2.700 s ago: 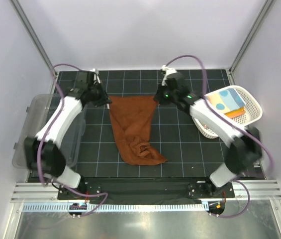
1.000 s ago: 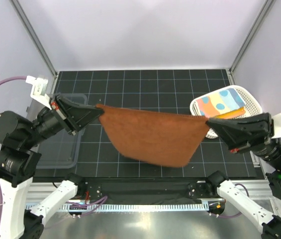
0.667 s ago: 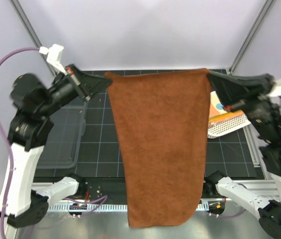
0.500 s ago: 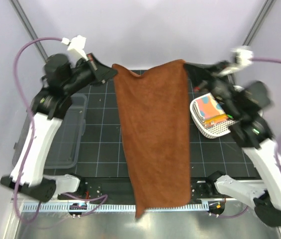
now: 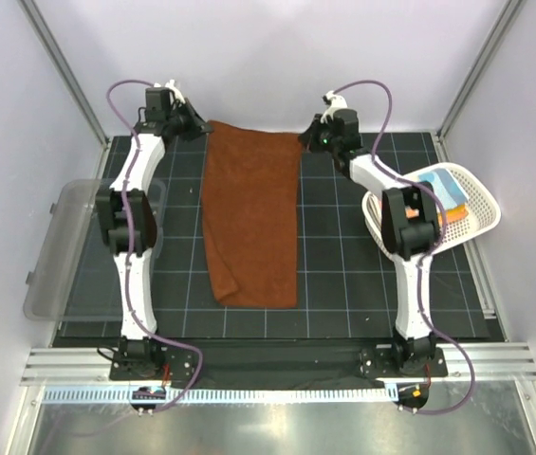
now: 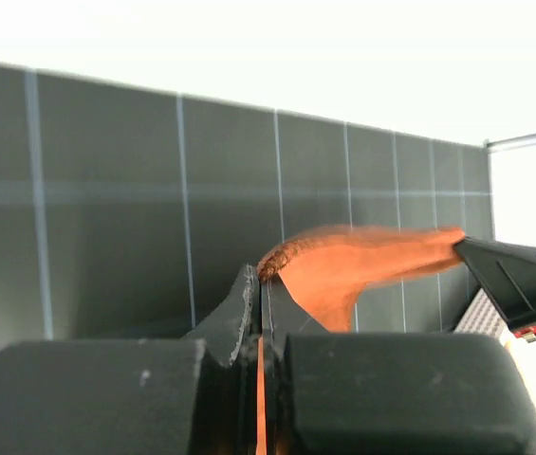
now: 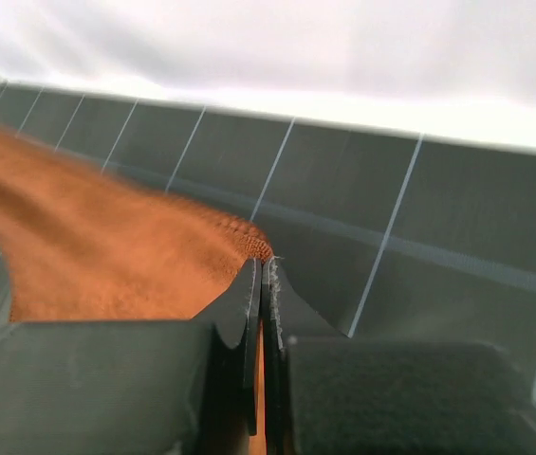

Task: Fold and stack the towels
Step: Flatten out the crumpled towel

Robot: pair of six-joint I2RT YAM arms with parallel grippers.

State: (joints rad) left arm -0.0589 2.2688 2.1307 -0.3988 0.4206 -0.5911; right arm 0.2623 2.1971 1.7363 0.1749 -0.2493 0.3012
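Worktop: we see a black worktop (image 5: 343, 275) with a pale grid, walled on three sides by white panels.

Rust-brown towel: the rust-brown towel (image 5: 251, 223) is stretched out as a long strip down the middle of the worktop, from the far edge toward the arm bases. Its near end lies flat on the grid, and its near-left corner is doubled over into a soft fold. Its two far corners are each pinched in a claw.

Clear plastic bin: the clear plastic bin (image 5: 59, 251) sits at the left edge of the worktop, well apart from the brown towel.

White perforated basket: the white perforated basket (image 5: 476, 226) sits at the right edge, beside the right arm.

Basket towels: inside it we make out a light blue towel (image 5: 441, 186) on top and an orange towel (image 5: 454, 210) showing under it. We cannot tell how many more lie below.

Left claw: the left claw (image 5: 201, 128) is at the far left corner of the brown towel. In its wrist view the left claw (image 6: 260, 284) has its jaws pressed together on the cloth edge (image 6: 362, 265).

Right claw: the right claw (image 5: 305, 140) is at the far right corner. In its wrist view the right claw (image 7: 260, 270) is clamped the same way on the hem (image 7: 106, 256).
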